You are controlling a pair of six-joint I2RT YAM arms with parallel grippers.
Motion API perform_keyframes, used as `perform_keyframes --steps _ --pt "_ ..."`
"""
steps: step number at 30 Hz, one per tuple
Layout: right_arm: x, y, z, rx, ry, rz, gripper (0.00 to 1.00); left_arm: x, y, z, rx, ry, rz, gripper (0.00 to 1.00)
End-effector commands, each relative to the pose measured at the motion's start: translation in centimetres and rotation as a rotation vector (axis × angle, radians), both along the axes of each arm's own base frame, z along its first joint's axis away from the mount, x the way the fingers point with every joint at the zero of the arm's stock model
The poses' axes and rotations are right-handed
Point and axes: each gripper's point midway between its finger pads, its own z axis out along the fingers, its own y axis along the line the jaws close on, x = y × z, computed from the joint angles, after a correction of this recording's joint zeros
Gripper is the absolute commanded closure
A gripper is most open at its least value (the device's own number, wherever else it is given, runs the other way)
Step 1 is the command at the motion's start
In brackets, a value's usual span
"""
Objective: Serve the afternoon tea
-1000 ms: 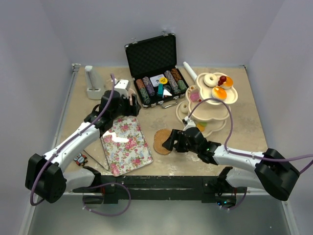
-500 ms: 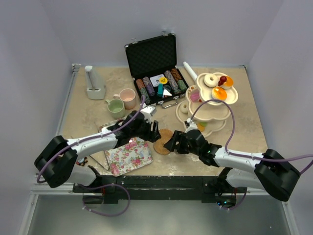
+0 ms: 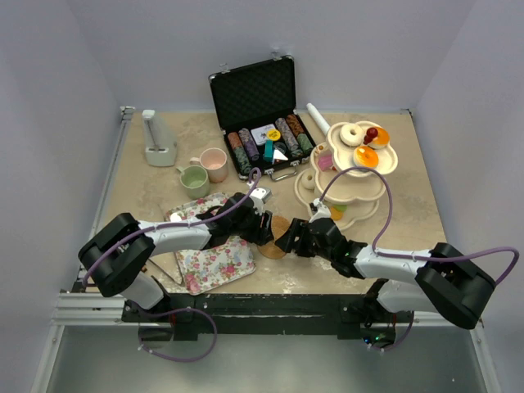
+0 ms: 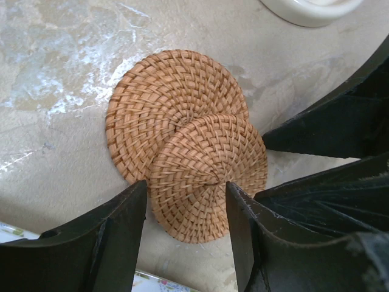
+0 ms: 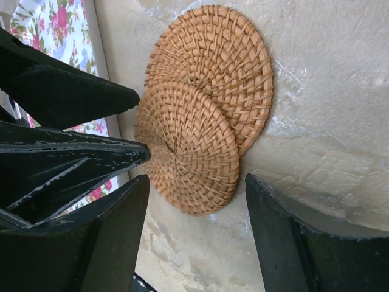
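The left gripper [image 4: 187, 196] hangs over two overlapping woven coasters near the middle of the table [image 3: 409, 213]. Its jaws are parted to either side of the upper coaster [image 4: 206, 176]; whether the fingers touch the weave cannot be told. The right gripper [image 5: 194, 188] faces it from the right, jaws likewise spread wide about the same coaster and holding nothing. The lower coaster [image 4: 164, 103] lies partly covered by the upper one. From above, both grippers crowd over the pair, so only a sliver of weave shows between them. In each wrist view the other gripper appears only as black wedges cut off by the frame edge.

The three-tier stand [image 3: 360, 187] stands to the far right of the coasters, apart from both grippers; a cable arches across its lower tiers. A donut [image 3: 354, 133] lies on the top tier beside red and orange treats too small to name. The pink cup [image 3: 214, 164] and green cup [image 3: 193, 179] stand side by side on the table to the far left, just beyond the floral tray [image 3: 214, 260], which the left arm partly hides.
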Motion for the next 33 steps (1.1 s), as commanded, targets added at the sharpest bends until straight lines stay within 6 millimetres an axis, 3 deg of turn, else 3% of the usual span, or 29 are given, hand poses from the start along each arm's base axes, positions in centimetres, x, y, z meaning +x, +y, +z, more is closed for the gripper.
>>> perform_keyframes --steps 1,7,11,17,26,33 --pt "0.2 0.1 -0.4 0.028 0.028 -0.035 0.31 1.0 0.6 0.7 0.041 -0.071 0.068 0.41" --pt "0.2 0.2 -0.4 0.032 0.032 -0.031 0.32 0.0 2.0 0.1 0.058 -0.074 0.097 0.41" --pt "0.1 0.3 -0.2 0.037 0.031 -0.028 0.32 -1.5 1.8 -1.5 0.041 -0.008 0.067 0.47" --pt "0.0 0.7 0.1 0.052 0.038 -0.02 0.33 -2.0 1.3 -2.5 0.028 0.026 0.051 0.57" --pt "0.3 1.2 2.7 0.122 0.011 -0.028 0.4 -2.4 0.8 -2.3 -0.011 0.052 0.045 0.78" --pt "0.5 0.9 4.7 0.135 -0.016 -0.038 0.53 -2.6 0.8 -2.2 -0.018 0.058 0.043 0.8"
